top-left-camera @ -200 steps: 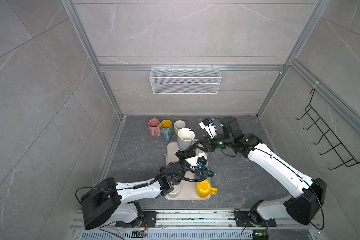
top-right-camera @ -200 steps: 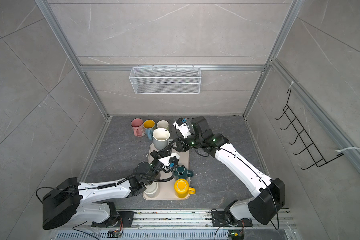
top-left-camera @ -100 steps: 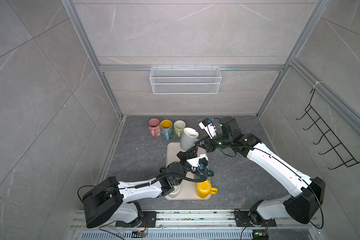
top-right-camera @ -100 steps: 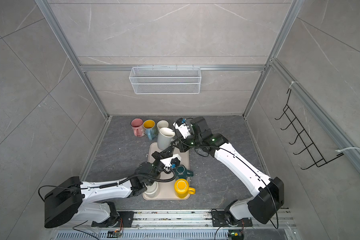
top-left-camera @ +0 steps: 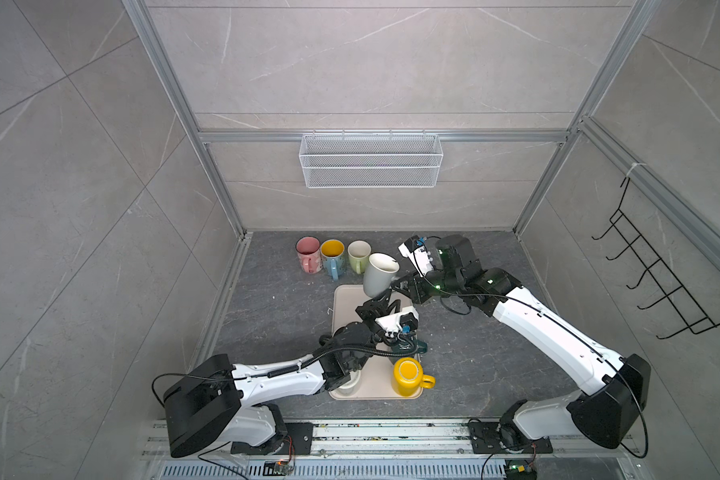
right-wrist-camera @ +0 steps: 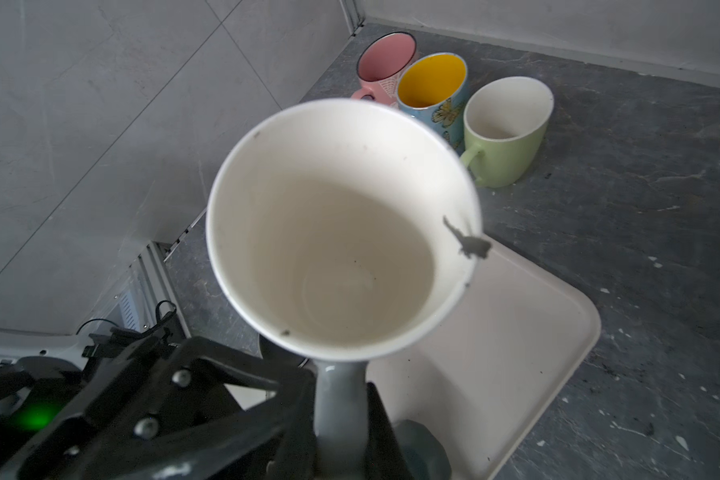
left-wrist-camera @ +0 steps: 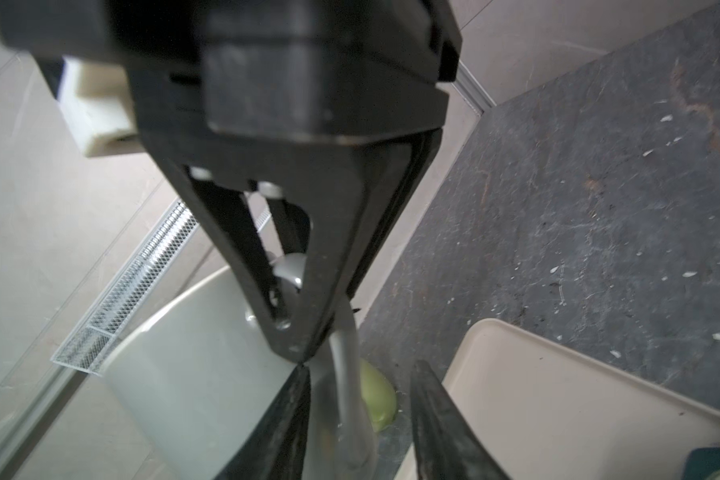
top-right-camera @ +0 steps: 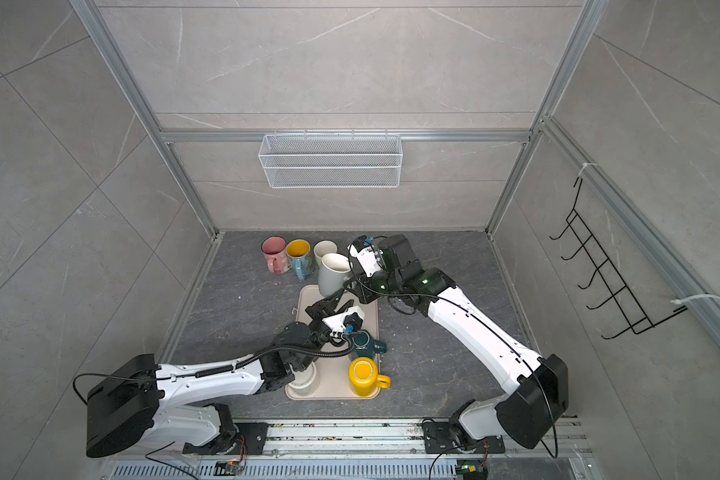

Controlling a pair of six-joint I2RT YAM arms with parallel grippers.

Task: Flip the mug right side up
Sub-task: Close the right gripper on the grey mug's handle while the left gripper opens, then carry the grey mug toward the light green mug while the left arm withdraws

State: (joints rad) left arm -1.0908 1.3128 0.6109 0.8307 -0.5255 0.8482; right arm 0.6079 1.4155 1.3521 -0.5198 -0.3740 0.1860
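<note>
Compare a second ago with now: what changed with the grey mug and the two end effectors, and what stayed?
The right end effector closed on the handle of the grey ceramic mug. The left end effector then opened and let go of it, so the right alone holds the mug, tipped more sideways than before. The beige plastic tray and the yellow mug on it stayed put.
</note>
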